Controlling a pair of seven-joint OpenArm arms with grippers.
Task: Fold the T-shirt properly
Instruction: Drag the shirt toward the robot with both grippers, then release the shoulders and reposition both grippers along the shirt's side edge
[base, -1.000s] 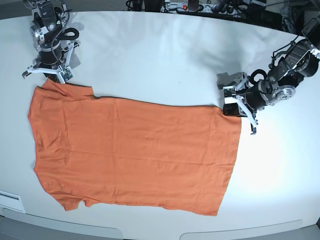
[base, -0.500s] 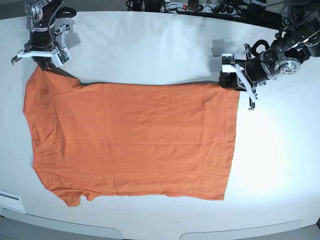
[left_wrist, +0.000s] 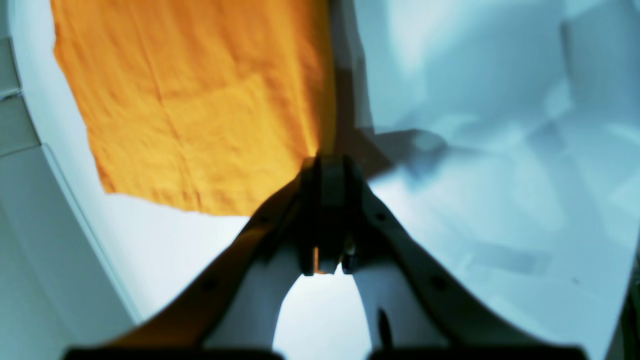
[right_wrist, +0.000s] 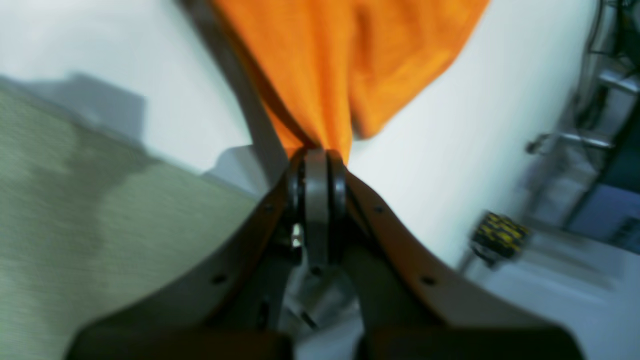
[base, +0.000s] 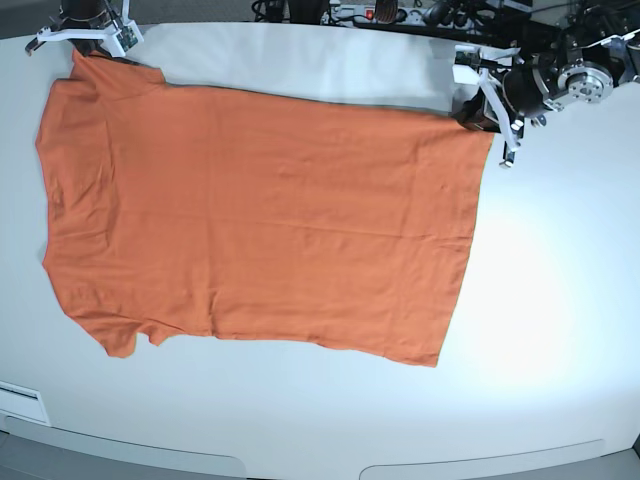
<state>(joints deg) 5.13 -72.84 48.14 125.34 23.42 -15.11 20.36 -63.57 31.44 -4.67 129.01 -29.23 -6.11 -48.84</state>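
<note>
One plain orange T-shirt (base: 260, 220), printless

**Both grippers clamped at the far corners**

The left gripper (base: 478, 112) sits at the base view's upper right, jaws pressed together on a corner of the T-shirt (base: 260, 220), its arm reaching in from the right edge. The right gripper (base: 88, 48) is at the upper left, mostly cut off by the frame's top, jaws likewise pinched on the cloth's corner.
</note>
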